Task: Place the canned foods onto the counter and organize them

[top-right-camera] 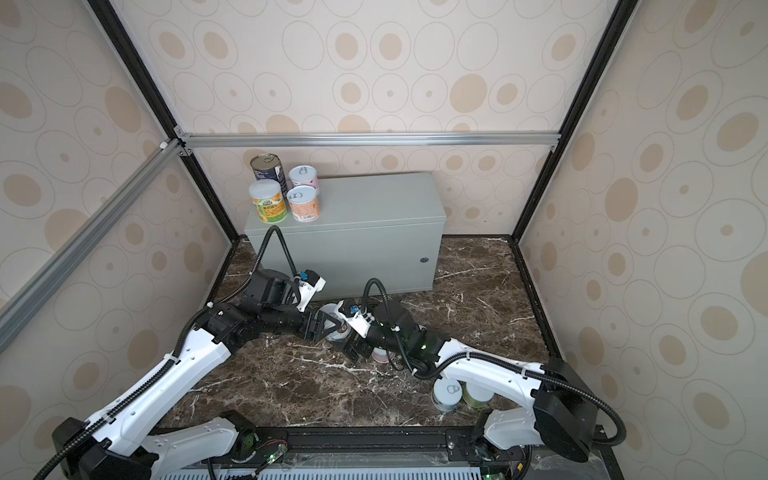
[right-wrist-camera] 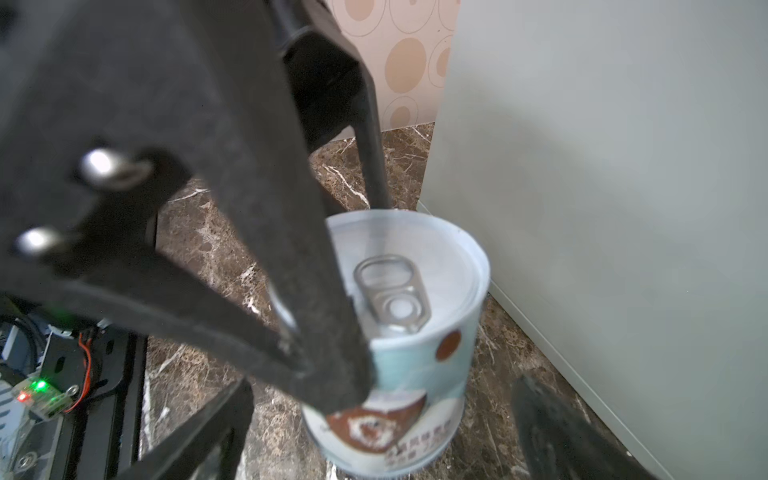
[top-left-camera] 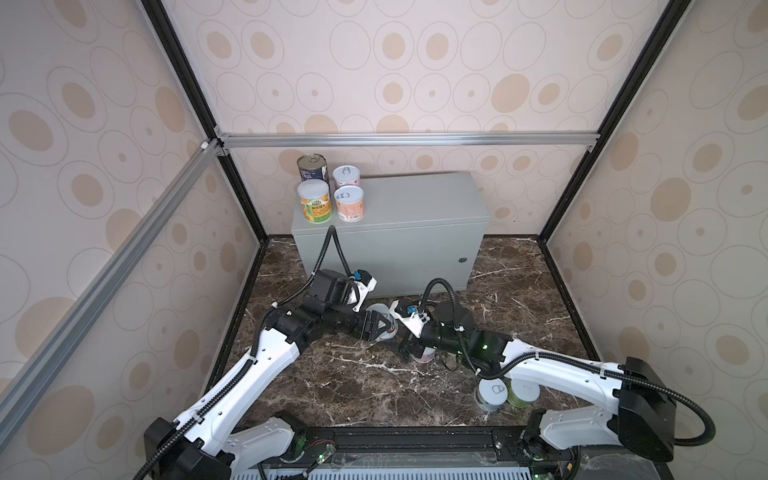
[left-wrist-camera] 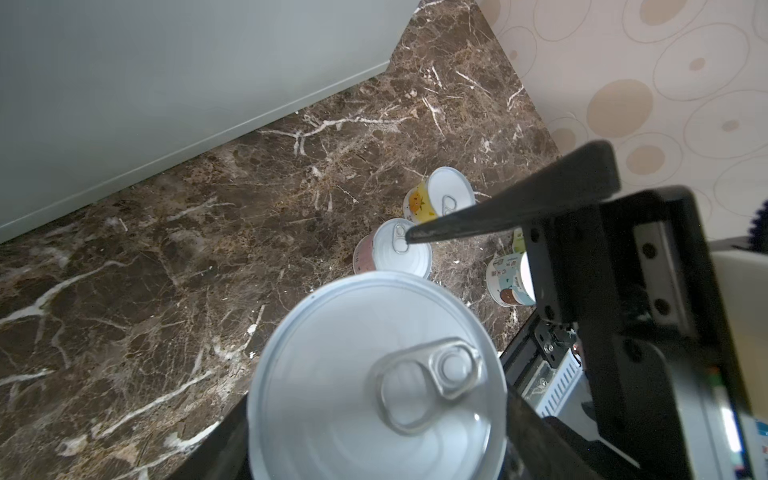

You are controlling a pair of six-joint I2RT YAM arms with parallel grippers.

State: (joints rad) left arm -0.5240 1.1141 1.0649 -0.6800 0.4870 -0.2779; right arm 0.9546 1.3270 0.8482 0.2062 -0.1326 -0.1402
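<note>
My left gripper (top-left-camera: 380, 328) is shut on a white can with a brown coconut label (right-wrist-camera: 415, 365); its pull-tab lid (left-wrist-camera: 374, 374) fills the left wrist view. The can is well above the marble, in front of the grey counter (top-left-camera: 415, 199). On the counter's left end stand several cans: dark blue (top-left-camera: 312, 168), pink (top-left-camera: 347, 176), orange-green (top-left-camera: 314, 201) and peach (top-left-camera: 350, 203). My right gripper (top-left-camera: 406, 348) is open just right of the held can, over a pink can (top-left-camera: 424, 355). A yellow can (left-wrist-camera: 440, 195) stands beyond it.
A white can (top-left-camera: 492, 392) and a green can (top-left-camera: 521, 392) stand on the marble floor (top-left-camera: 332, 374) under my right forearm. The two grippers are very close together. Patterned walls and black frame posts close in the sides. The counter's right part (top-right-camera: 395, 195) is bare.
</note>
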